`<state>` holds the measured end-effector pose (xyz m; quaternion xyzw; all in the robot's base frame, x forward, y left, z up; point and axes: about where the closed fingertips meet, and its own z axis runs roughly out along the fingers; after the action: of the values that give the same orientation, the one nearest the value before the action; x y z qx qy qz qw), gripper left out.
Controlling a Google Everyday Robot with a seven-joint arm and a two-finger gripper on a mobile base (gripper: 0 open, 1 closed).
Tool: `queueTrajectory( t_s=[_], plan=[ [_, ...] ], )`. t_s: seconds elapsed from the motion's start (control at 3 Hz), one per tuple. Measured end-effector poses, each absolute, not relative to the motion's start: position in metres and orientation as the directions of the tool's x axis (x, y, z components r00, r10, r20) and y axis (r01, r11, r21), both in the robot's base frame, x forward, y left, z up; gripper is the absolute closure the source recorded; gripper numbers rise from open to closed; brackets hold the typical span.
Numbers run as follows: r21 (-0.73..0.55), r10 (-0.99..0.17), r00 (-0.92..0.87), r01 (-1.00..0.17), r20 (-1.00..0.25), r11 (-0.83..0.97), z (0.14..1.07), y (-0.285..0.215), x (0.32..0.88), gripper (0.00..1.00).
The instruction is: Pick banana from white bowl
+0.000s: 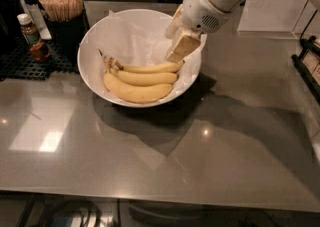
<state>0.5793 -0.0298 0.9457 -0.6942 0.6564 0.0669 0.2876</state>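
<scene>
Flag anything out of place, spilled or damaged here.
Nothing stands out. The bunch lies whole in the bowl, which sits level on the counter. Its paper liner is merely crinkled. The gripper is at the right tip of the rearmost banana. No spill shows.

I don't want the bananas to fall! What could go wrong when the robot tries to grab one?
The gripper sits inside the white bowl, at the far tip of the banana. Held so near its end, the banana might slip or tilt. It looks joined at the stems to the two other bananas, so they may come up too. The crinkled paper beside the gripper could get pinched.
</scene>
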Motion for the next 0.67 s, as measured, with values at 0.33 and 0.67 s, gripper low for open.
queueTrajectory(
  t_s=[0.33, 0.67],
  plan=[
    [-0.311, -0.873, 0.129, -0.950, -0.470, 0.027, 0.9456, -0.0297, 0.5792, 0.46],
    [-0.295, -0.869, 0.147, -0.955, -0.473, -0.001, 0.9393, -0.0197, 0.5826, 0.48]
  ],
)
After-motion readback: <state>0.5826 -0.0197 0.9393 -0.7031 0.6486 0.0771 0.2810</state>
